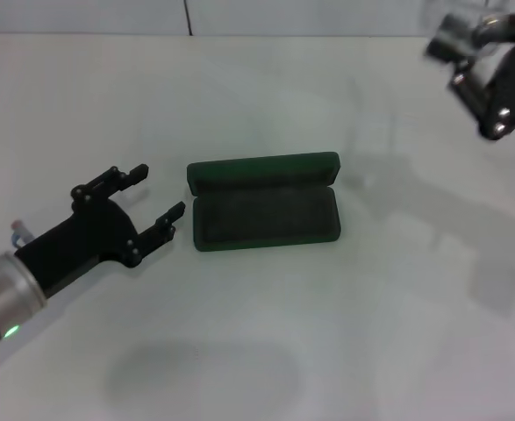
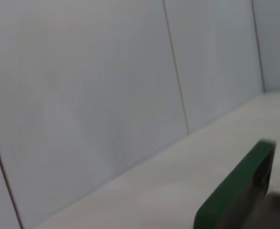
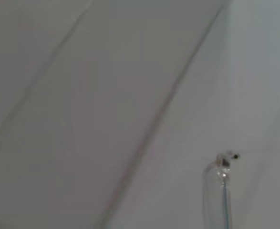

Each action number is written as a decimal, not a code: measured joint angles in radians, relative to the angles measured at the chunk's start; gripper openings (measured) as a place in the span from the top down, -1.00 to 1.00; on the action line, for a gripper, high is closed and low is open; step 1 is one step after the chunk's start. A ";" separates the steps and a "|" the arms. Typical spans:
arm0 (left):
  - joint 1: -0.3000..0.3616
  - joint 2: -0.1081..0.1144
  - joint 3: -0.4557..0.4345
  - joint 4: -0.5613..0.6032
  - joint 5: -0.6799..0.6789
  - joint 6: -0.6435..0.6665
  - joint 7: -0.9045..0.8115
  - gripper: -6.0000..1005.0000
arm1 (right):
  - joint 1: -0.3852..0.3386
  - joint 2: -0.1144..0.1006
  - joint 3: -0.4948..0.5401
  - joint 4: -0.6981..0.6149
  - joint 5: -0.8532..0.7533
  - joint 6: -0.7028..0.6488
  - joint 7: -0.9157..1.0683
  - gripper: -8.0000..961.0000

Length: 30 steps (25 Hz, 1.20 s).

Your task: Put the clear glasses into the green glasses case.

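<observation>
Hovering low over the table (image 1: 266, 351) at about eight o'clock in the head view, the left gripper (image 1: 156, 197) has its black fingers spread, holding nothing, with the tips aimed toward the near-left end of the green glasses case (image 1: 264, 215), close beside it but apart. The case lies at the centre with its lid raised along the far side, and its dark lining looks bare. The left wrist view catches only part of the case's green lid and dark inside against the white table top.

Up at two o'clock, the right gripper (image 1: 485, 66) is raised well away from the case; its fingers are almost closed, most likely on something. In the right wrist view a rounded transparent piece with a small hinge-like fitting (image 3: 221, 186) shows, probably part of the clear glasses; the gripper most likely holds them.

Judged as an object, such glasses will be light, stiff, smooth and somewhat brittle at the thin arms and hinges. The sounder hold is likely the bridge or the frame's front rim, taken gently, then lowered level into the lining.
</observation>
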 joint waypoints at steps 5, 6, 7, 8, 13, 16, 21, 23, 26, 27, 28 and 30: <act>0.050 -0.023 -0.099 -0.003 -0.003 0.191 -0.017 -0.35 | 0.151 -0.068 -0.002 0.025 -0.351 -0.088 0.322 0.72; 0.051 -0.029 -0.117 -0.005 -0.002 0.215 -0.026 -0.35 | 0.187 -0.077 -0.001 0.050 -0.419 -0.125 0.357 0.72; 0.049 -0.034 -0.133 -0.007 -0.003 0.235 -0.038 -0.35 | 0.221 -0.083 0.000 0.077 -0.475 -0.159 0.384 0.72; 0.046 -0.037 -0.138 -0.008 -0.003 0.250 -0.052 -0.35 | 0.249 -0.085 0.000 0.101 -0.515 -0.186 0.394 0.72; 0.024 -0.038 -0.140 -0.013 -0.003 0.324 -0.116 -0.35 | 0.333 -0.079 0.000 0.162 -0.649 -0.237 0.405 0.72; 0.002 -0.035 -0.137 -0.019 0.002 0.377 -0.166 -0.35 | 0.339 -0.055 0.000 0.159 -0.708 -0.234 0.389 0.72; -0.033 -0.034 -0.135 -0.029 0.017 0.444 -0.246 -0.35 | 0.335 -0.022 0.000 0.156 -0.731 -0.226 0.335 0.72; -0.053 -0.034 -0.134 -0.031 0.041 0.465 -0.291 -0.35 | 0.334 -0.013 0.000 0.156 -0.733 -0.225 0.313 0.72; -0.086 -0.035 -0.134 -0.033 0.091 0.475 -0.358 -0.35 | 0.334 0.001 0.001 0.156 -0.734 -0.225 0.290 0.72; -0.097 -0.035 -0.133 -0.033 0.108 0.476 -0.379 -0.35 | 0.334 0.005 0.000 0.156 -0.735 -0.225 0.281 0.72; -0.108 -0.037 -0.133 -0.034 0.125 0.477 -0.396 -0.35 | 0.334 0.008 -0.001 0.156 -0.739 -0.224 0.272 0.72; -0.121 -0.038 -0.129 -0.037 0.143 0.480 -0.409 -0.35 | 0.337 0.014 -0.003 0.155 -0.749 -0.222 0.264 0.72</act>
